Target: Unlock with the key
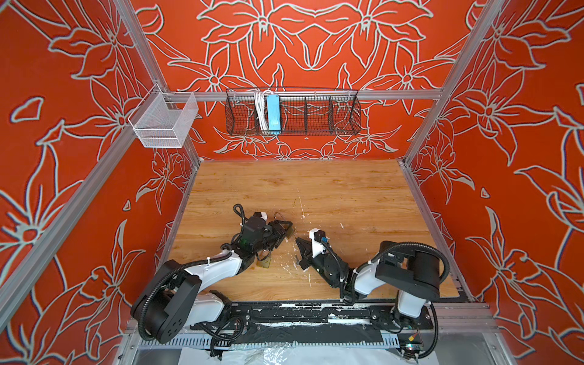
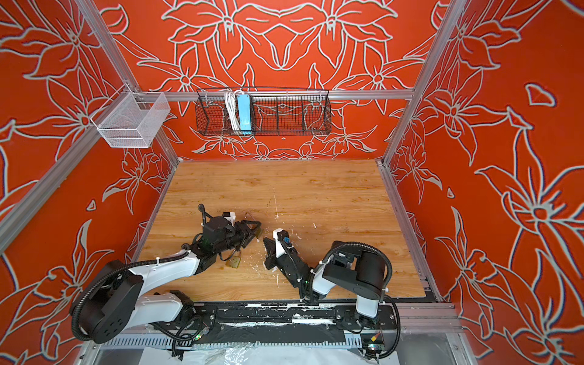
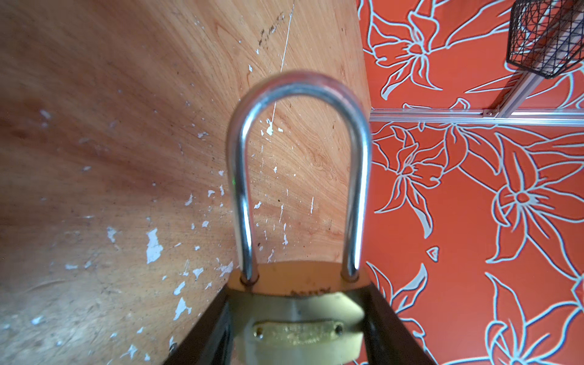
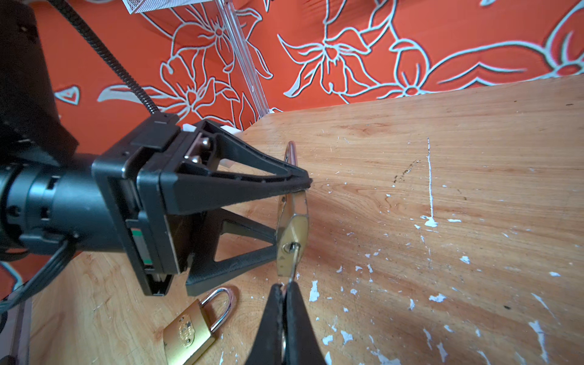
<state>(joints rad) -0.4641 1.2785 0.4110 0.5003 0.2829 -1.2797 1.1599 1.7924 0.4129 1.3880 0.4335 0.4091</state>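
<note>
**Operator:** Item count?

**Technician:** Two padlocks, one key, two grippers. The padlock (image 4: 292, 226) is clamped in the left gripper (image 4: 290, 221), left of the middle of the table (image 4: 442, 158). Both legs of its shackle (image 3: 297, 91) are seated in the body. The second padlock (image 4: 189, 331) lies flat on the table just beside that gripper, with its shackle closed. The key's tip is at the keyhole of the held padlock, not yet inserted.

**Operator:** What is hidden or unclear?

**Technician:** Only the key's blade shows; its head is covered by the fingers (image 4: 271, 316) of the right gripper (image 4: 284, 292). In both top views the key is too small to make out. In the left wrist view the padlock body is blurred, cut off at the frame edge, and its lettering is illegible.

**Operator:** Arm pose and jaws?

**Technician:** The left arm reaches forward, low over the table. Its jaws stand partly apart, gripping the two narrow sides of the padlock body. The right arm is bent at the elbow, with its gripper aimed at the left gripper. Its jaws are pinched fully together on the key.
</note>
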